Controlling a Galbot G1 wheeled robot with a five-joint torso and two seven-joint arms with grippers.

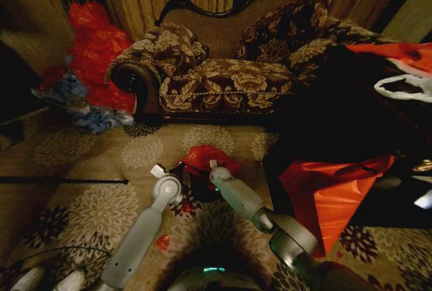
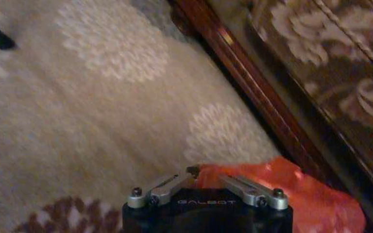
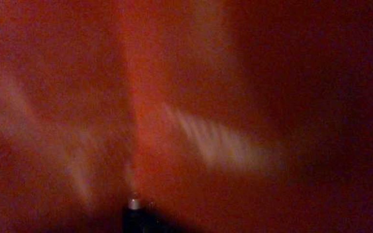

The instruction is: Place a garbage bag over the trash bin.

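Note:
The garbage bag (image 1: 208, 159) is a small crumpled red film held up above the patterned carpet in front of the sofa. Beneath and just in front of it sits the trash bin (image 1: 200, 187), a dark round shape mostly covered by the bag and both wrists. My left gripper (image 1: 170, 172) is at the bag's left edge. In the left wrist view, the left gripper (image 2: 195, 171) has its fingertips closed together on the rim of the garbage bag (image 2: 283, 189). My right gripper (image 1: 213, 168) pushes into the bag from the right, and red film (image 3: 173, 97) lies close in front of its camera.
A floral sofa (image 1: 223, 75) with a dark wooden base (image 2: 251, 92) stands just behind the bag. A heap of red and blue bags (image 1: 91, 55) lies at the left. A large orange-red sheet (image 1: 331, 193) hangs off a dark surface at the right. A thin black rod (image 1: 64, 181) lies on the carpet.

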